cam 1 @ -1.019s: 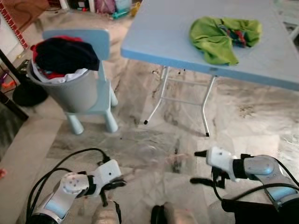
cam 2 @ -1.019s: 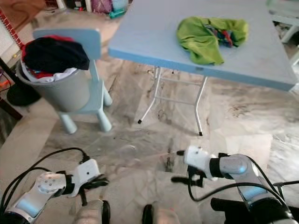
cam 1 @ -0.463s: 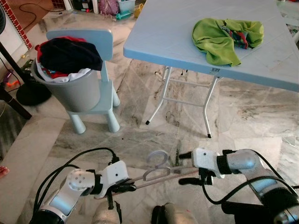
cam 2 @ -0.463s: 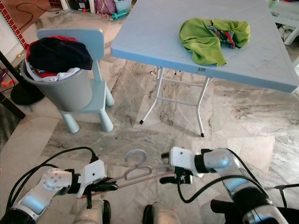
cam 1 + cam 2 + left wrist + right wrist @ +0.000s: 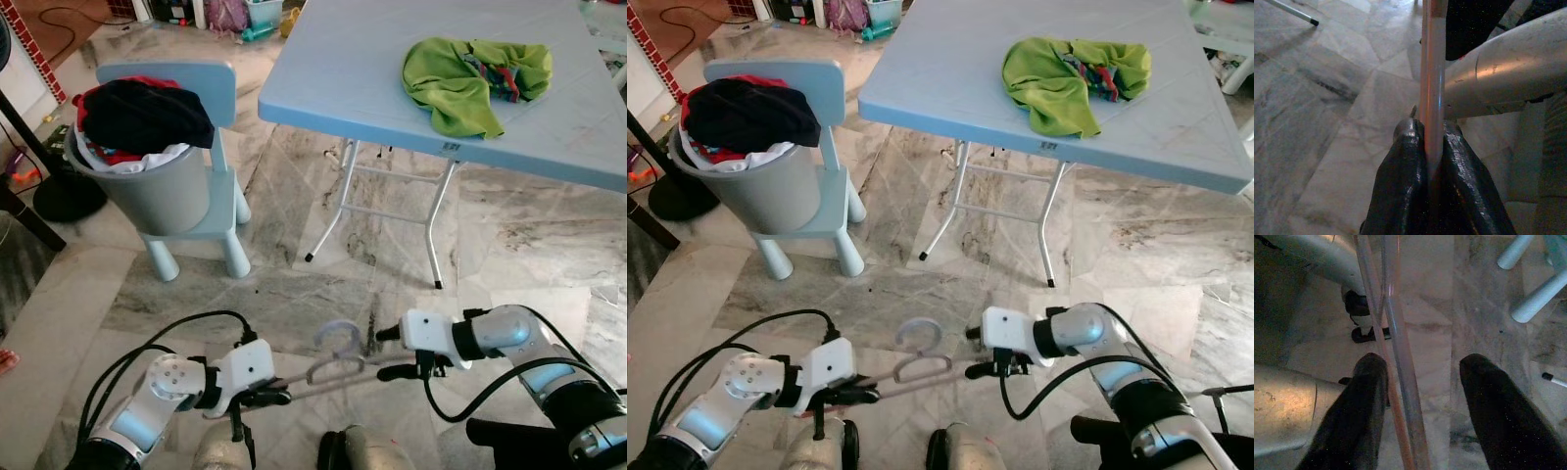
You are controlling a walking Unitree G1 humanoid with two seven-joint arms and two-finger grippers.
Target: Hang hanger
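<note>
A pale, see-through hanger (image 5: 333,364) is held low in front of me over the marble floor, hook up. My left gripper (image 5: 274,397) is shut on one end of its bar, and the left wrist view shows both black fingers (image 5: 1405,161) pinching the rod (image 5: 1432,73). My right gripper (image 5: 390,353) is open at the other end. In the right wrist view its fingers (image 5: 1369,382) stand apart with the hanger's two rods (image 5: 1396,333) running between them, nearer one finger.
A light-blue folding table (image 5: 343,59) stands ahead with a green garment (image 5: 460,83) on it and thin metal legs (image 5: 333,206) below. To the left a grey bucket (image 5: 157,191) full of clothes sits on a small blue chair (image 5: 201,78). A dark stand base (image 5: 64,196) is at far left.
A second ago the hanger showed only faintly between the arms. It then showed clearly, held in the left gripper, and the right gripper has closed in on its other end.
</note>
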